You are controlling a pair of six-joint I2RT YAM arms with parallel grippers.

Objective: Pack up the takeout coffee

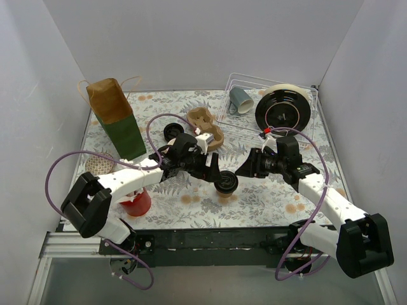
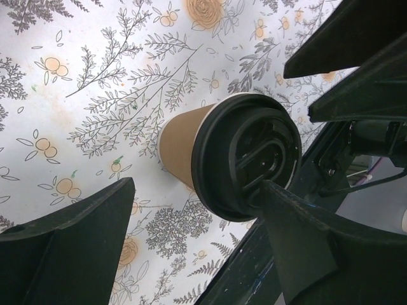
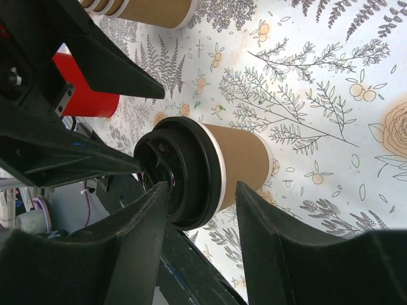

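One tan kraft coffee cup with a black lid (image 1: 226, 183) stands on the floral table near the front middle. In the left wrist view the cup (image 2: 181, 152) and its lid (image 2: 248, 159) sit just beyond my open left gripper (image 2: 197, 187); one finger (image 2: 311, 241) overlaps the lid's edge. My right gripper (image 3: 202, 189) is open too, its jaws either side of the lid (image 3: 181, 171) and cup wall (image 3: 238, 155). From above, the left gripper (image 1: 213, 173) and right gripper (image 1: 245, 170) flank the cup. A stack of kraft cups (image 3: 152, 9) shows at the right wrist view's top edge.
A brown paper bag with a green lower half (image 1: 116, 117) stands at back left, and a cardboard cup carrier (image 1: 206, 127) lies behind the arms. A loose black lid (image 1: 172, 131) lies near it. A red cup (image 1: 137, 202) stands front left. A wire rack (image 1: 248, 82) holds a grey-blue mug (image 1: 240, 100) and black plate (image 1: 283, 111).
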